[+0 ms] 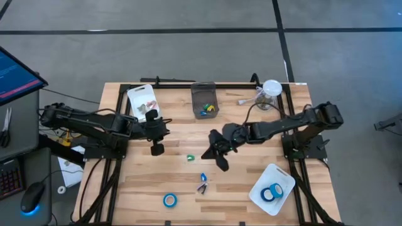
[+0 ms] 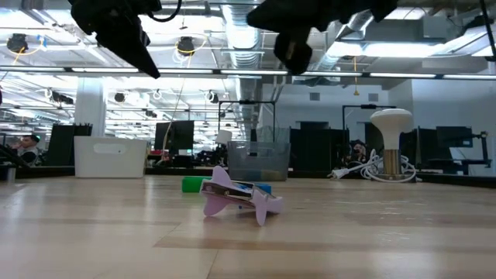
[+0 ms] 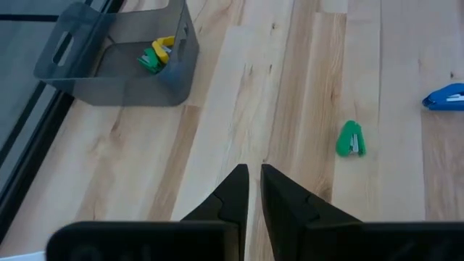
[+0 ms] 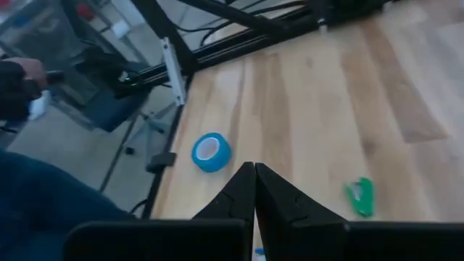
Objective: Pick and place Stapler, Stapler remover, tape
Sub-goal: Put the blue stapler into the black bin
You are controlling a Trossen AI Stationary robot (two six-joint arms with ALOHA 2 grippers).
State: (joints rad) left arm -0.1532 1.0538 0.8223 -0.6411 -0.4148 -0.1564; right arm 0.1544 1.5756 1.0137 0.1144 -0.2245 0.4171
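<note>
One blue tape roll (image 1: 169, 199) lies flat near the table's front edge; it also shows in the right wrist view (image 4: 211, 152). Two more blue rolls (image 1: 272, 193) lie in a white tray (image 1: 286, 177) at the front right. A small green stapler lies mid-table, and also shows in the left wrist view (image 3: 351, 139). A blue stapler (image 1: 203, 177) and a purple stapler (image 1: 202, 187) remover lie just nearer the front. My left gripper (image 1: 157, 148) hangs shut and empty, left of the green piece. My right gripper (image 1: 221, 162) hangs shut and empty, right of it.
A grey bin (image 1: 204, 100) at the far middle holds green and yellow pieces. A white tray (image 1: 142, 100) with small items stands at the far left. A white lamp-like object with a cord (image 1: 270, 91) stands at the far right. Bare wood lies between the arms.
</note>
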